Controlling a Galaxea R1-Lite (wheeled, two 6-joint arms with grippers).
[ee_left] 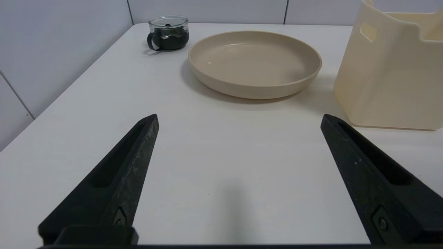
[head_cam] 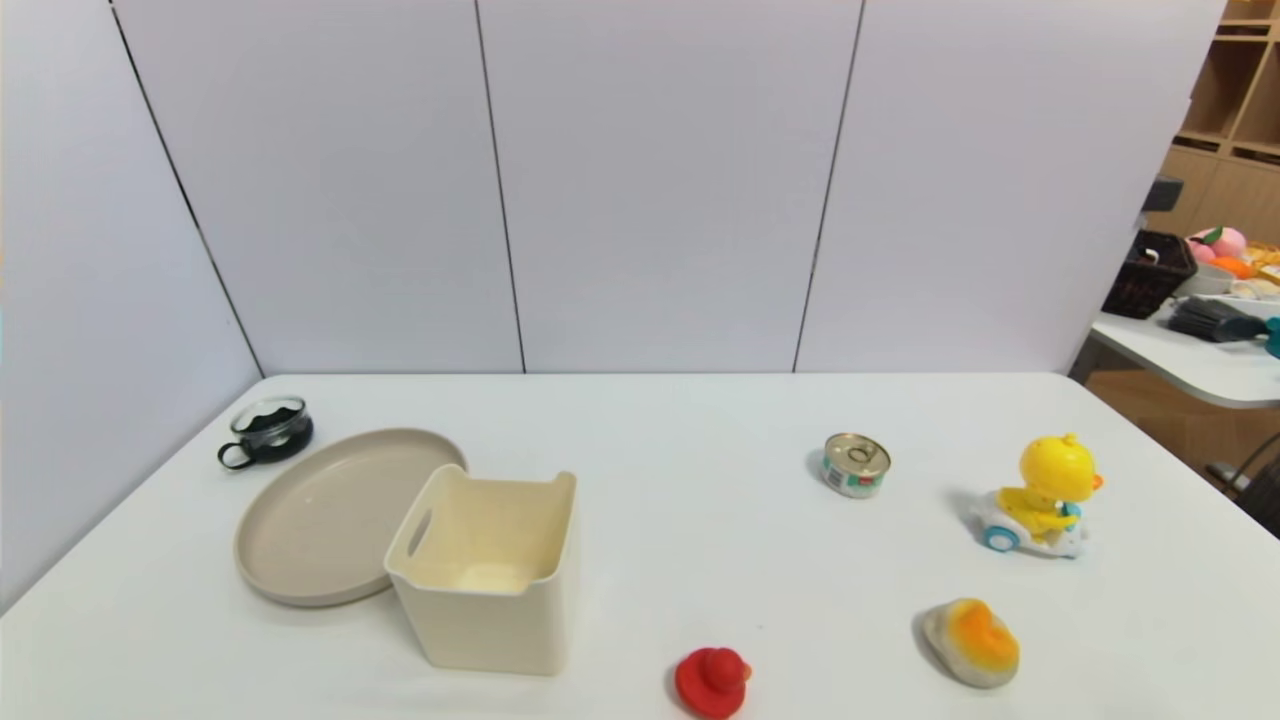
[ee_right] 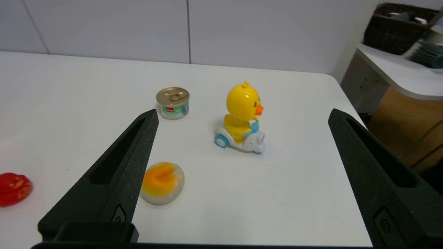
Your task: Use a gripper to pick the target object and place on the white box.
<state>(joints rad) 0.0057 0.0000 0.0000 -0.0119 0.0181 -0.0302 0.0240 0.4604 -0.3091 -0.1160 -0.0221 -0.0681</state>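
both grippers spread wide and holding nothing, white box standing by the plate

neither arm shows in the head view. in the left wrist view the left gripper (ee_left: 239, 119) hangs low over the bare desk (head_cam: 680, 520), its two black pointed jaws wide apart with nothing between them. the right gripper (ee_right: 243, 113) in its own wrist view is just as released, jaws splayed and empty, looking out level across the desk top.

in the head view the white box (head_cam: 490, 620) stands upright in the lower left of centre, open side up, with a slot handle on its left wall. its left edge overlaps the rim of a flat beige plate (head_cam: 310, 520), which lies further left. beyond the plate, in the upper left of the desk, sits a small glass cup (head_cam: 268, 430) with a dark handle and dark contents.

the floor of the box shows only a pale patch, and i cannot tell from these views where the target object is.

on the right half of the desk a small tin can (head_cam: 857, 465) with a pull-ring lid stands right of centre. a yellow duck toy (head_cam: 1045, 495) on a white scooter is further right, well apart from the can. below it, lower right, lies an orange and white lump (head_cam: 972, 640). a red rubber duck (head_cam: 712, 682) sits at the bottom edge, near the box's right corner but not touching it.

a second table (head_cam: 1200, 365) with a dark basket (head_cam: 1148, 275) stands at the far right.
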